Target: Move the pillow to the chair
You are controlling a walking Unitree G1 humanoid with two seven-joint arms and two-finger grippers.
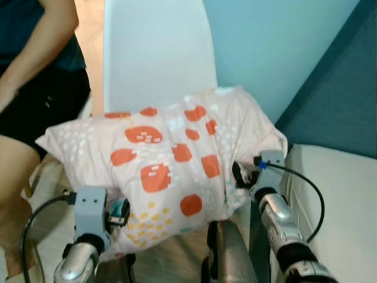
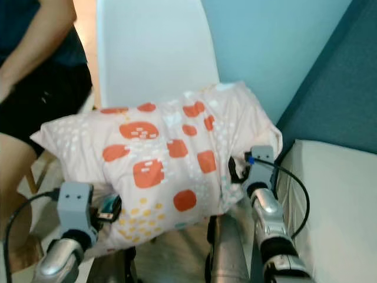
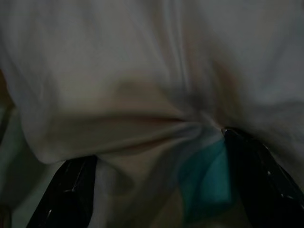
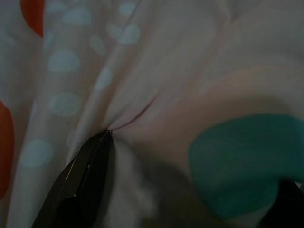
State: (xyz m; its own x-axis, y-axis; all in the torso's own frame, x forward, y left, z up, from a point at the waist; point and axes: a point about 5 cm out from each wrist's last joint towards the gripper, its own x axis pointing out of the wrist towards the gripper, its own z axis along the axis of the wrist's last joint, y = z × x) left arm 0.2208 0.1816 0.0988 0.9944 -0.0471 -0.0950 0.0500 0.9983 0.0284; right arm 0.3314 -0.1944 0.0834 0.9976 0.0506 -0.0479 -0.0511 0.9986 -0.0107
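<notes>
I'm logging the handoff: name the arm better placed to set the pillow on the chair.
Neither alone: left end effector and right end effector each pinch an end of the pillow before the chair; the right looks slightly nearer.

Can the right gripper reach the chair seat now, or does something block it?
Probably not directly. The right gripper is pressed into the pillow, which both grippers carry before the white chair, and the pillow lies between the gripper and the chair's seat.

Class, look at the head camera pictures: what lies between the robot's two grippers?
The pillow, held in front of the white chair, spans from the left gripper to the right gripper in both eye views.
</notes>
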